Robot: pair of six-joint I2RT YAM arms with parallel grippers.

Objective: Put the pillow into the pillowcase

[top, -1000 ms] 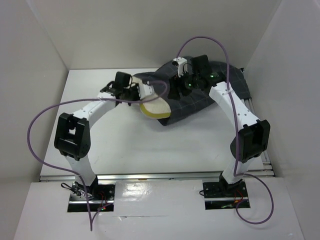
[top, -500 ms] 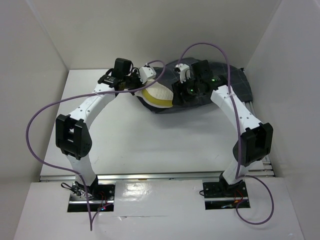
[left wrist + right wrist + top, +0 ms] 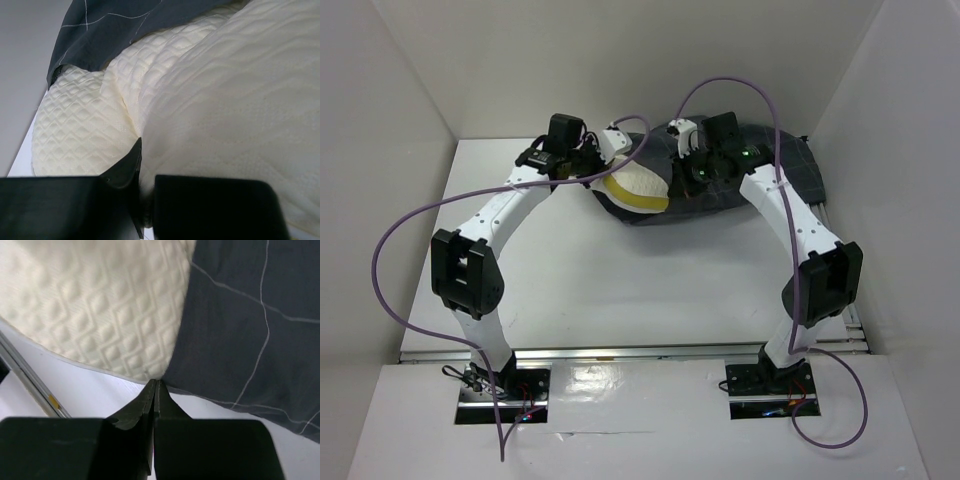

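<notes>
The cream quilted pillow (image 3: 636, 187) sticks out of the dark grid-lined pillowcase (image 3: 770, 170) at the back of the table, its yellow side band facing front. My left gripper (image 3: 617, 160) is shut on a fold of the pillow (image 3: 220, 100), and the pillowcase (image 3: 115, 25) lies over the pillow's far end. My right gripper (image 3: 672, 190) is shut, with its tips (image 3: 156, 382) pinching the lower hem of the pillowcase (image 3: 235, 335), right where that hem meets the pillow (image 3: 105, 310) well above the table.
White enclosure walls stand close at the left, back and right. The white table (image 3: 580, 270) stretches toward the arm bases. Purple cables (image 3: 390, 250) loop above both arms. A metal rail (image 3: 832, 215) runs along the table's right edge.
The right gripper's jaws have closed at the pillowcase hem. Over the last second the left arm lifted the pillow, and the pillowcase bunched toward the back.
</notes>
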